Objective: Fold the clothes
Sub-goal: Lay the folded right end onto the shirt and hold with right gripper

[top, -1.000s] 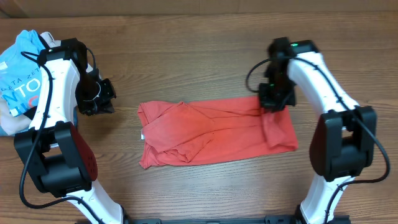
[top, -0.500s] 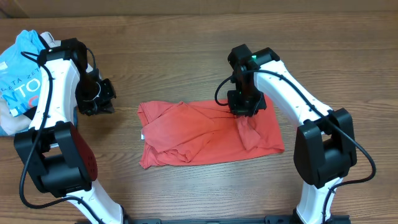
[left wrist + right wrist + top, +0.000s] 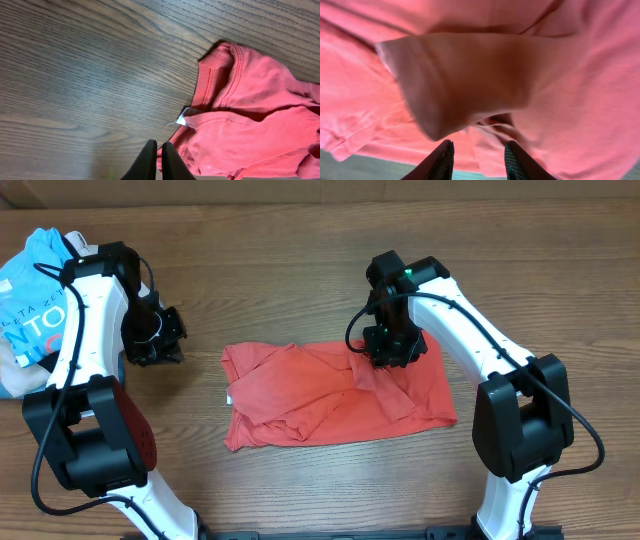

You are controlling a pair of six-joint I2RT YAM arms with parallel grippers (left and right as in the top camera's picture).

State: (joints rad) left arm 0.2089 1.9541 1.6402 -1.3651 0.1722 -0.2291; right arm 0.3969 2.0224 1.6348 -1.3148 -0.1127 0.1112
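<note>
The clothes, a coral-red T-shirt (image 3: 320, 395), lie crumpled flat in the middle of the wooden table, the right end folded over toward the middle. My right gripper (image 3: 391, 350) hovers over the shirt's upper right part with its jaws open; in the right wrist view a loose flap of the T-shirt (image 3: 465, 80) hangs just past the right gripper (image 3: 479, 150), held by neither finger. My left gripper (image 3: 170, 340) is shut on nothing, left of the shirt. In the left wrist view the left gripper (image 3: 156, 147) points at the T-shirt (image 3: 250, 115) collar and small white tag (image 3: 182, 119).
A light-blue T-shirt (image 3: 30, 290) with white print is heaped at the table's far left, behind the left arm, with a pale garment (image 3: 12, 375) under it. Bare wood (image 3: 300, 270) runs behind and in front of the red shirt.
My right gripper carried the shirt's right end leftward, folding it over, then opened and let the cloth drop. The left arm stayed still.
</note>
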